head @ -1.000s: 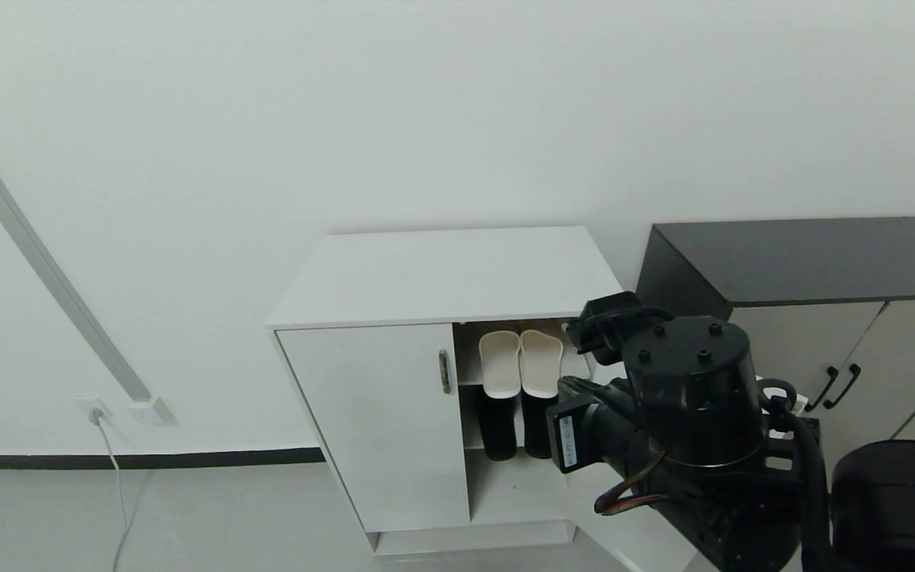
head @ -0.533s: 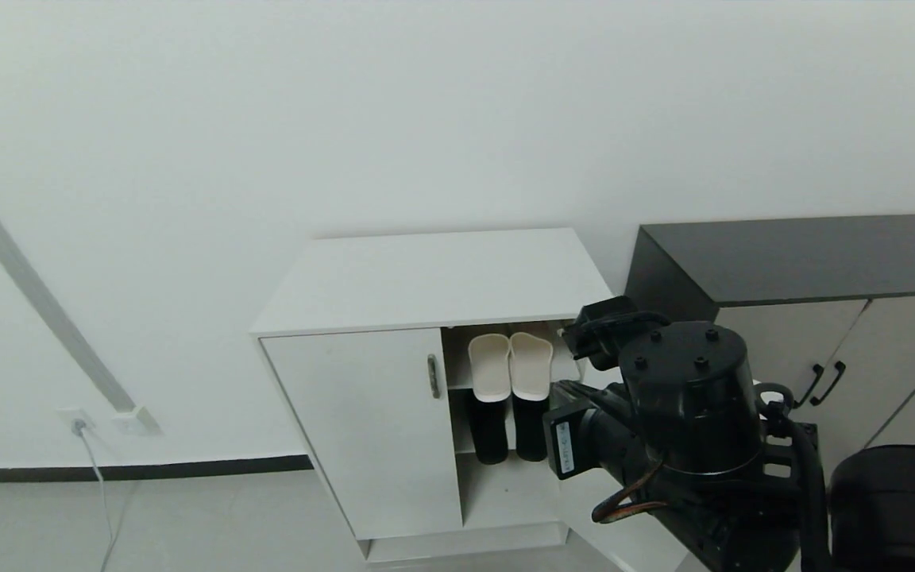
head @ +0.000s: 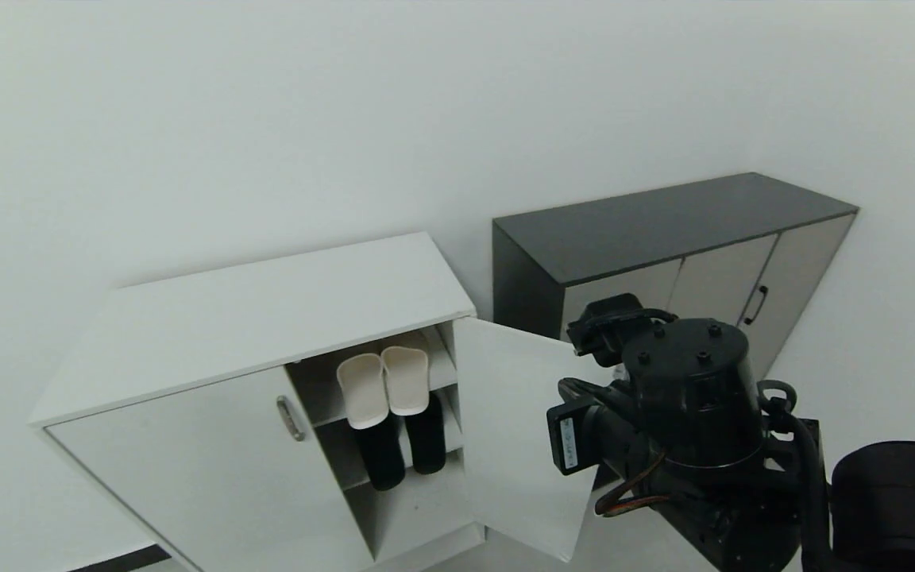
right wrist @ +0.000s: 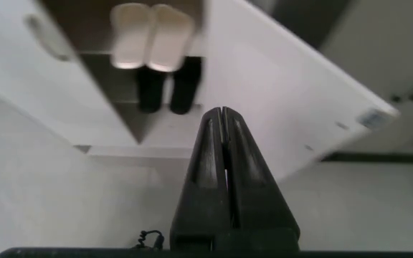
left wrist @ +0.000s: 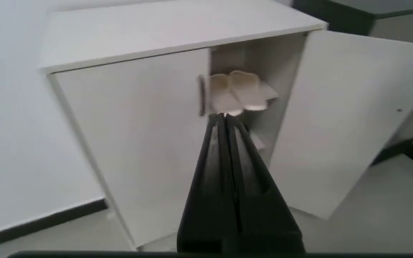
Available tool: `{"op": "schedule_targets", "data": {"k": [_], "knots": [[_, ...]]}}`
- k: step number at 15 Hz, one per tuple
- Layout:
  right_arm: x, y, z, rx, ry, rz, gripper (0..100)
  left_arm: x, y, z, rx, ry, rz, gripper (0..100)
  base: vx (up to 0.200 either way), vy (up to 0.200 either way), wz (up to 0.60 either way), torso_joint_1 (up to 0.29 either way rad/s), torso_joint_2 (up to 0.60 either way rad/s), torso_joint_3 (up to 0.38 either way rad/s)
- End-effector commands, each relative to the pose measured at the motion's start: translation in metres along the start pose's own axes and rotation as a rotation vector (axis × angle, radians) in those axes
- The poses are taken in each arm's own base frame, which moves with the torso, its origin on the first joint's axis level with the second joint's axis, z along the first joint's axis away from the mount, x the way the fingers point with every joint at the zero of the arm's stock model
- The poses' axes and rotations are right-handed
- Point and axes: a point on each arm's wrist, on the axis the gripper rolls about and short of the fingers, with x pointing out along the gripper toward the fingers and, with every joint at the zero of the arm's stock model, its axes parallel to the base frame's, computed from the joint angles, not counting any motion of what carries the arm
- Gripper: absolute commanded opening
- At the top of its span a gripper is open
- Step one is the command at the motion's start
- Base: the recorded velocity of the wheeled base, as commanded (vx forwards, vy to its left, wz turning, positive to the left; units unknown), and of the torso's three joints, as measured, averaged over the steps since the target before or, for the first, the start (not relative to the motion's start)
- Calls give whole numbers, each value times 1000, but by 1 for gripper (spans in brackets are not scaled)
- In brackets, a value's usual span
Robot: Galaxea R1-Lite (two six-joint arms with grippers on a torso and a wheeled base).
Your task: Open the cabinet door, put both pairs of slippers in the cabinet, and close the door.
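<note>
One cabinet (head: 267, 294), right door (head: 513, 429) hanging wide open since closing looks like all that's left: white slippers (head: 384, 381) on the upper shelf (head: 443, 372), black slippers (head: 403, 445) directly below, left gripper (left wrist: 226, 118) and right gripper (right wrist: 223, 113) both pinched closed on nothing, free to push the door.

**Hidden from you at the cabinet**

From the head camera, your right arm (head: 688, 397) covers the open door's (head: 505, 429) outer edge and part of the dark sideboard (head: 664, 222). The cabinet's (head: 267, 294) lower left corner runs off the picture. The cream slippers (head: 366, 389) overlap the black slippers' (head: 382, 457) upper ends. The closed door (head: 203, 477) hides everything behind it.
</note>
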Motion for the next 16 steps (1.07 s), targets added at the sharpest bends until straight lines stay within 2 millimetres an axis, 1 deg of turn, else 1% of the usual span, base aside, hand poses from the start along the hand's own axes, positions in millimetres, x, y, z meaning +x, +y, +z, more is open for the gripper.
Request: {"op": "schedule_targets", "data": {"k": [1,6,8,12,14,15,16], "knots": [[0,0,0,-1,0,1,0,0,0,0,0,1,0,0,0,0,0,0,0,0],[0,1,-1,-2,2,1,0,0,0,0,0,1,0,0,0,0,0,0,0,0],[4,-1,0,-6,3,-8,0,0,0,0,0,1,0,0,0,0,0,0,0,0],[8,-5,1,-5,-15,-22,0,0,0,0,0,1,0,0,-200,0,0,7,4,0],[13,-9,1,-9,-17,-40,0,0,0,0,1,1,0,0,-200,0,0,-10,-5,5],[21,-12,-2,-8,-9,-59,0,0,0,0,1,1,0,0,0,0,0,0,0,0],[25,-13,-3,-3,-12,-65,0,0,0,0,1,1,0,0,0,0,0,0,0,0]]}}
